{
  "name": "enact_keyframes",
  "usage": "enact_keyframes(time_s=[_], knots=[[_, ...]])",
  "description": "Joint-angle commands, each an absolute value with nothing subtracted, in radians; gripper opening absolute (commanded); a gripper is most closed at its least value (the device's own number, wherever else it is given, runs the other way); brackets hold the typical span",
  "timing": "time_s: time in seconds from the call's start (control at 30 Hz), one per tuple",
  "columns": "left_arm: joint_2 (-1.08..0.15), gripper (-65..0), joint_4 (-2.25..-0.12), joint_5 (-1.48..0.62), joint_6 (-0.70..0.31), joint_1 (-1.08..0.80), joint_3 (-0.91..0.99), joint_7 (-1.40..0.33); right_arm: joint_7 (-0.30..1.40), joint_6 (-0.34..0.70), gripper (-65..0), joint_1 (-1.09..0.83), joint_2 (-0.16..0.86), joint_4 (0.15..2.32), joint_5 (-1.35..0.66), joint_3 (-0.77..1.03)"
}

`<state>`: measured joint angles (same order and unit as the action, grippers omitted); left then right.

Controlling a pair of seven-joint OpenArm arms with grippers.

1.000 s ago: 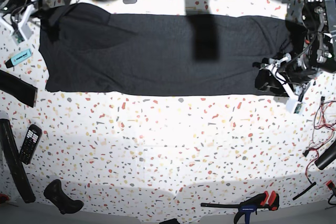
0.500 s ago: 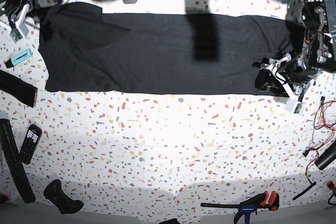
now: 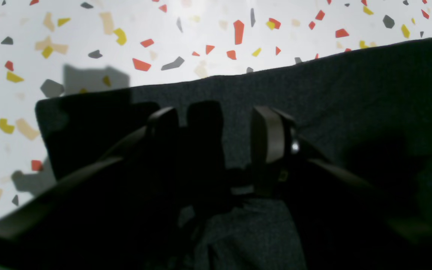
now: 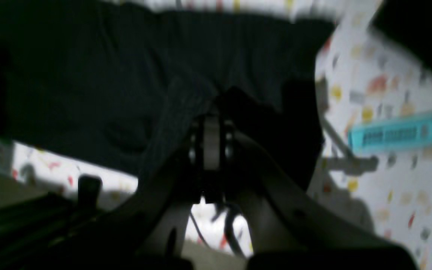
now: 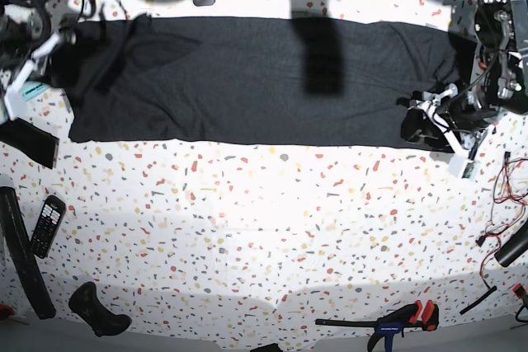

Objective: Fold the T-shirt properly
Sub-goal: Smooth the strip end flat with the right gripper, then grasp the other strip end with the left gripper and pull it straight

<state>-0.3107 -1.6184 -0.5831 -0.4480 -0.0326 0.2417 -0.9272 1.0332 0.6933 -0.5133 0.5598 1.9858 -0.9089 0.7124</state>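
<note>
The T-shirt [image 5: 247, 80] lies stretched along the far side of the desk [image 5: 264, 228]. My right claw [image 4: 210, 150] is closed on its one end, and my left claw [image 3: 216, 123] is parted above the other end. If I pull unevenly, the cloth may slip out or bunch, and the fold becomes crooked.

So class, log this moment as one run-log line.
T-shirt: spread flat on table | right gripper: shut on T-shirt | left gripper: jaws apart above T-shirt
</note>
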Motion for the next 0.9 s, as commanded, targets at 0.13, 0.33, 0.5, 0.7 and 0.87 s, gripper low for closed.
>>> enact_keyframes(time_s=[0.13,0.33,0.5,0.7,0.87], knots=[[-0.322,-35.3,-1.636,-0.591,-0.448,-0.02,0.248,-0.912,1.047,0.698,-65.0,-0.436,0.512,1.981,-0.915,0.721],[-0.322,-35.3,-1.636,-0.565,-0.448,-0.02,0.248,-0.912,1.129,0.698,-45.8,-0.424,0.49,1.981,-0.909,0.721],[-0.323,-35.3,-1.636,-0.49,-0.448,-0.02,0.248,-0.912,1.123,0.698,-25.0,-0.424,0.49,1.981,-0.887,0.72],[-0.36,-35.3,-1.636,-0.437,-0.388,-0.018,0.248,-1.036,1.106,0.698,-25.0,-0.423,0.49,1.981,-0.905,0.72],[-0.422,-35.3,-1.637,-0.435,-0.379,-0.028,0.248,-1.036,1.106,0.698,-25.1,-0.421,0.49,1.981,-0.952,0.72]])
